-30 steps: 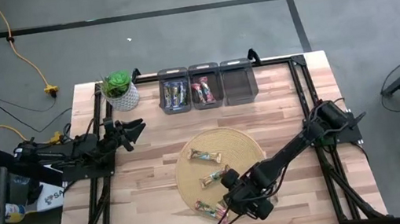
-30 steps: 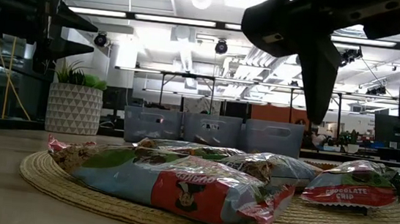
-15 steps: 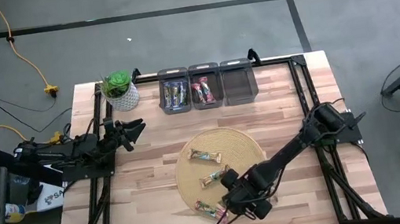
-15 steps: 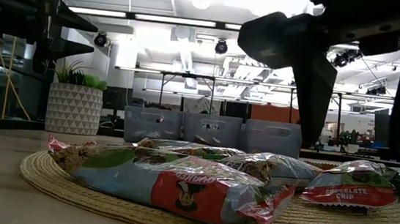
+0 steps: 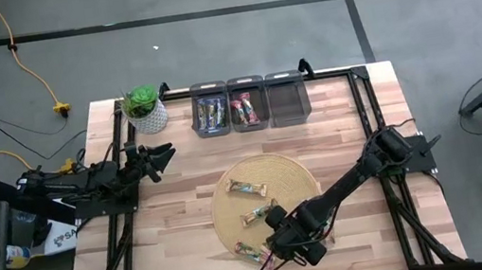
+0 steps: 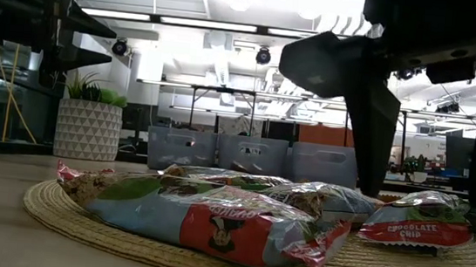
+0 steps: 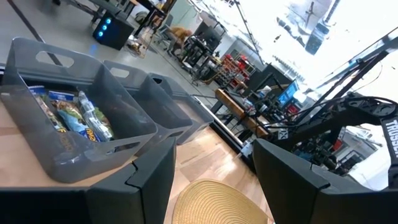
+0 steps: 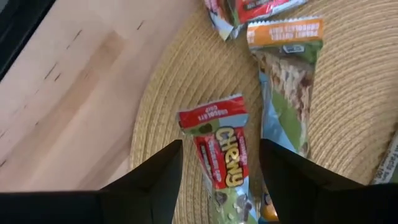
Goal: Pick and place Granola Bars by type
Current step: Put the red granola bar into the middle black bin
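Right gripper (image 8: 219, 163) hangs released, jaws straddling a red Chewy bar (image 8: 219, 155) at the mat's (image 5: 297, 179) six o'clock. Bar judged light, its wrapper slick and crinkly; grip across mid-length. Left gripper (image 5: 165, 153) waits open at nine o'clock.

High view: overhead, straight down, far enough to take in the whole table (image 5: 173, 193), both arms and floor around.

Low view: at table-top height, very close to the straw mat (image 6: 209, 253), facing level across to the bins (image 6: 253, 155) and room behind.

Left wrist view: low over the table, looks forward past its own fingers (image 7: 134, 186) to the bins and mat edge.

Right wrist view: close above the mat, looking down between its fingers (image 8: 149, 183) at the bars (image 8: 224, 155).

All four views share the mat; high, low and left wrist views share the bins.
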Robot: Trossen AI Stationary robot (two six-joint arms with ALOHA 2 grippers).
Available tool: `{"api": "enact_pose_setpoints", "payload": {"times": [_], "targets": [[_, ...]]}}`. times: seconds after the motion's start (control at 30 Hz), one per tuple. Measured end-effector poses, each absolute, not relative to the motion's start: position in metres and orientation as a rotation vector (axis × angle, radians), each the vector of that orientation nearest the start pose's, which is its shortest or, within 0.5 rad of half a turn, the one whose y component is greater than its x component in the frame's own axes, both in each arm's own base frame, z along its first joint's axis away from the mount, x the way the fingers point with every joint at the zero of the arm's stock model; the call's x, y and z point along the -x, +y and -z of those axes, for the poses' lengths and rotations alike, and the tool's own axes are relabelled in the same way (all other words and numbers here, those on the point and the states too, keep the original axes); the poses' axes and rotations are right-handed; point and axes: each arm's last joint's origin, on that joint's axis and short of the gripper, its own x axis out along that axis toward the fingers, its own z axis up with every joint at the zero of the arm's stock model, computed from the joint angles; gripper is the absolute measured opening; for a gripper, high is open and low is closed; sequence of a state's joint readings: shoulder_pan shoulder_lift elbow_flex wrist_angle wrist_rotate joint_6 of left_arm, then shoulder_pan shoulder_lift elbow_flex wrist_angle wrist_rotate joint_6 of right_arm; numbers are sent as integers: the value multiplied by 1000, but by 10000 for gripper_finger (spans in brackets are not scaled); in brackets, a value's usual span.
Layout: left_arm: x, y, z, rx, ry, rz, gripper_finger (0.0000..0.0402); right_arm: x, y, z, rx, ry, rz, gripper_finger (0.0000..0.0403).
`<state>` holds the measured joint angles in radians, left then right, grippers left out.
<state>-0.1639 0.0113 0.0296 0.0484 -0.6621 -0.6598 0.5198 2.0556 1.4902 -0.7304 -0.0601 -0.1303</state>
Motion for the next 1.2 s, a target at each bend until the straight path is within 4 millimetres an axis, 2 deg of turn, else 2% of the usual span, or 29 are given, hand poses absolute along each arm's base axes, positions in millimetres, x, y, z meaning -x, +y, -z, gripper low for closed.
{"api": "enact_pose_setpoints", "payload": {"times": [0.53, 1.0, 1.2], "targets": [[-92, 3, -177, 673, -222, -454, 211, -356, 206, -143, 364, 1316, -561, 189], [-92, 3, -177, 673, -222, -455, 211, -357, 205, -140, 380, 1317, -497, 94], [-92, 3, -177, 673, -222, -455, 211, -357, 205, -139, 358, 1323, -464, 76]]}}
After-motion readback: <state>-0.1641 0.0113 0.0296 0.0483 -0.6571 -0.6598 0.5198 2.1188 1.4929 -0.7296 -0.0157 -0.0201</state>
